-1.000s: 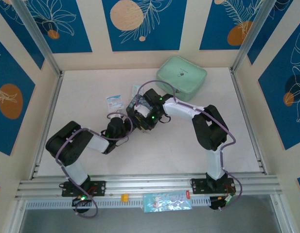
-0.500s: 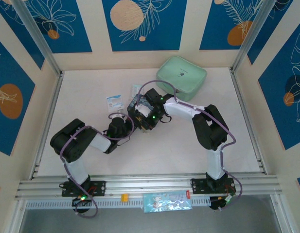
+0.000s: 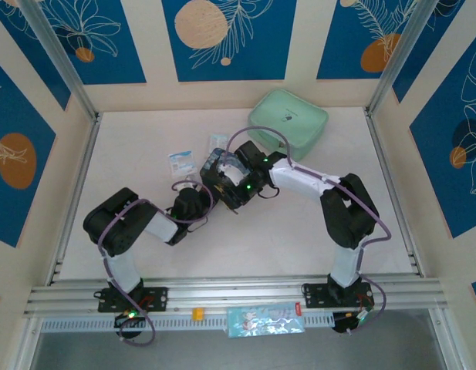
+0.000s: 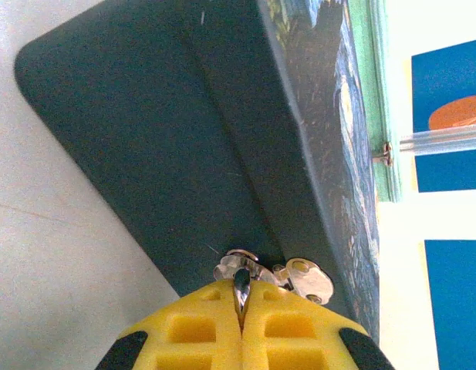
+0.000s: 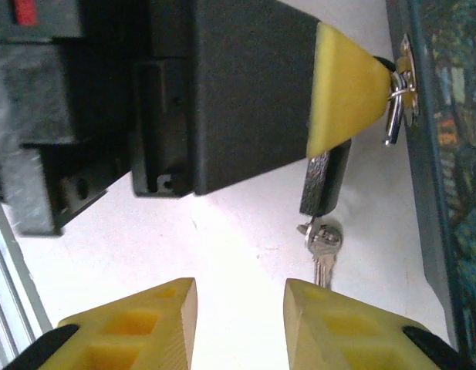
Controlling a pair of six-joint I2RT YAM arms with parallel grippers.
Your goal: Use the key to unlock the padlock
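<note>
In the right wrist view the padlock point(image 5: 324, 179) hangs as a small dark body, its thin silvery shackle up at the hasp on the dark blue tin box point(image 5: 446, 154). The silvery key point(image 5: 322, 240) sits in the padlock's underside, and another key dangles below it. My left gripper point(image 4: 241, 297) is shut on the shackle, right against the tin box point(image 4: 183, 139) and its hasp point(image 4: 303, 279). My right gripper point(image 5: 239, 308) is open and holds nothing. It is a short way back from the key, which lies just ahead of its right finger. Seen from above, both grippers meet mid-table point(image 3: 218, 189).
A mint green pouch point(image 3: 288, 123) lies at the back right. Two small blue-and-white packets point(image 3: 180, 163) point(image 3: 217, 141) lie behind the grippers. The left arm's black wrist housing point(image 5: 222, 92) looms close above the right gripper. An aluminium rail point(image 3: 238, 293) runs along the near edge.
My right gripper has opened and pulled slightly back, leaving the key in the padlock. My left gripper has closed on the shackle. The right elbow has swung to the right.
</note>
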